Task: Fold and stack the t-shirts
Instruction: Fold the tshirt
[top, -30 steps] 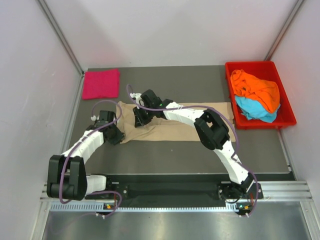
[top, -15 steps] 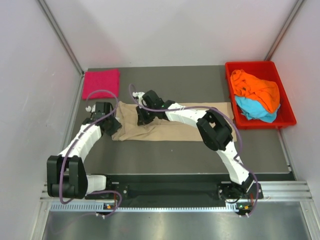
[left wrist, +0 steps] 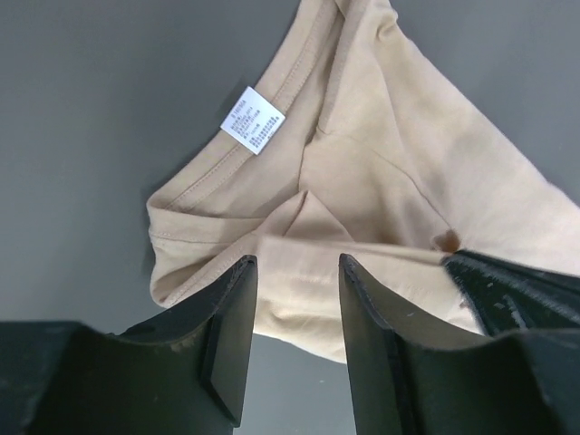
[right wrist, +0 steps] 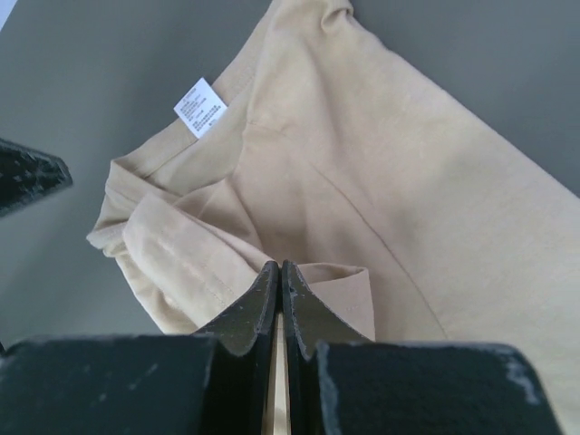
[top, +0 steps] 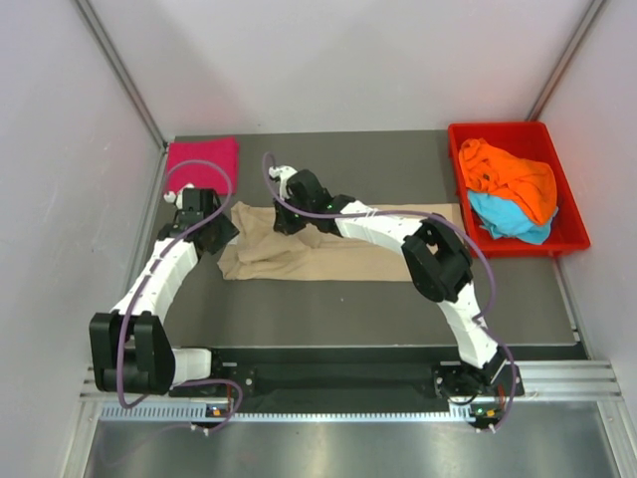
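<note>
The beige t-shirt lies stretched left to right across the middle of the counter. Its left end is rumpled into loose folds around the white neck label. The magenta-pink t-shirt sits folded at the far left corner. The orange t-shirt and the light blue t-shirt are heaped in the red tray at the far right.

Both arms reach over the beige shirt's left end. The left pincer hangs above the collar area, its 2 fingers apart with nothing between them. The right pincer has its fingers pressed together, tips right at a small turned-up fold. I cannot tell whether any cloth is caught there.

The worry is that crumpled end. If the right pincer holds only 1 thin ply, or none, a lift would slip off and leave the bunching. If the left pincer closes on several layers, it would lock the wrinkles in. A pull from 1 side alone could drag the whole shirt instead of flattening it. The 2 pincers are also near enough to knock together.
</note>
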Controlling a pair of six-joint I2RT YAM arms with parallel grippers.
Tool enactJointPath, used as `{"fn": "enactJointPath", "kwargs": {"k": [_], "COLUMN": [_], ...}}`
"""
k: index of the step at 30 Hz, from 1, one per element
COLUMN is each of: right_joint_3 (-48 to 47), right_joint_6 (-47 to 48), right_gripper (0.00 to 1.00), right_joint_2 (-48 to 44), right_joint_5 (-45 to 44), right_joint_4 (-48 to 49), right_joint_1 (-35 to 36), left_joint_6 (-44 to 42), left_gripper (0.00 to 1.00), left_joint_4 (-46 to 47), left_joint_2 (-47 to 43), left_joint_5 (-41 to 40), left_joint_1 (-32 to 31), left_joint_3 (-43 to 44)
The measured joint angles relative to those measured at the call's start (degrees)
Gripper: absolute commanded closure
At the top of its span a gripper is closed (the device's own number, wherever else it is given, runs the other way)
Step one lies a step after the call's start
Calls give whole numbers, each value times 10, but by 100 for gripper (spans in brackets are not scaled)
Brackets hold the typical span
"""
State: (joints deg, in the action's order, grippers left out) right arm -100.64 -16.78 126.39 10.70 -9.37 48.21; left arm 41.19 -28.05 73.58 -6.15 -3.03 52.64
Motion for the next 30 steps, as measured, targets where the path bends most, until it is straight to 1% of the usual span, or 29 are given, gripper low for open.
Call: {"fn": "enactJointPath", "kwargs": {"k": [5,10,17,22,27,30], "right_joint_3": [-11,-15,-15,-15,-15,-14], "right_joint_6": [0,0,0,0,0,0], "right_gripper": [100,100,100,100,100,100], "right_joint_2": [0,0,2,3,4,4], "right_joint_5": [-2,-4,-15,-15,-14,-14], "right_joint_4": [0,0,-1,0,0,0], "right_joint_1": [-8,-15,-22,-31,-33,-33], "left_joint_6": [-10,-11,-14,-26,-40,-53], "left_gripper": [54,46,43,46,48,49], "left_joint_4": [20,41,82,122,132,142], "left_joint_2": [10,51,69,114,159,170], "left_joint_5": [28,63,94,124,130,139], "left_joint_1": [2,5,9,10,12,14], "left_joint_3": [-23,-35,-50,-50,-42,-35]}}
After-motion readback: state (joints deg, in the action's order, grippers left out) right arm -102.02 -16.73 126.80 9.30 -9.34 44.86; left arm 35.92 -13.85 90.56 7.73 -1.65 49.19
